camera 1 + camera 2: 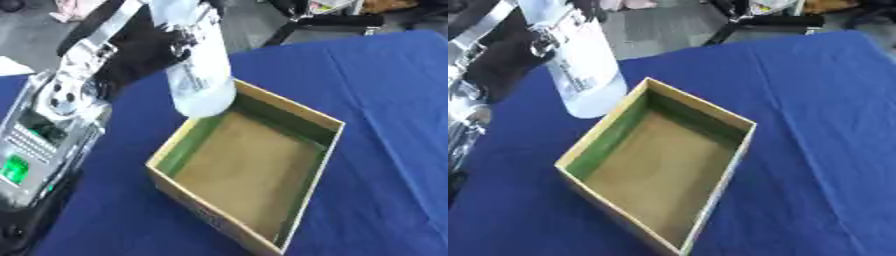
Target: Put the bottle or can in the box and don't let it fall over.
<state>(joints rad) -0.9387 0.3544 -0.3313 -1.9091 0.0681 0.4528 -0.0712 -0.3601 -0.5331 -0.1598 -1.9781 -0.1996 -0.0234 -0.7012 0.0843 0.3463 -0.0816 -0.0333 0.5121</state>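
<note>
Though the bottle (579,70) carries a pale label with dark print, I cannot read any of it. My left hand (144,50) has its fingers curled round the upper part of the bottle, which hangs upright, its rounded base in the air over the box's (315,120) far-left rim, above the blue worktop (815,125). I see the box open on top, cardboard outside, green on its inner walls, brown on its floor. My right hand shows in neither view.
</note>
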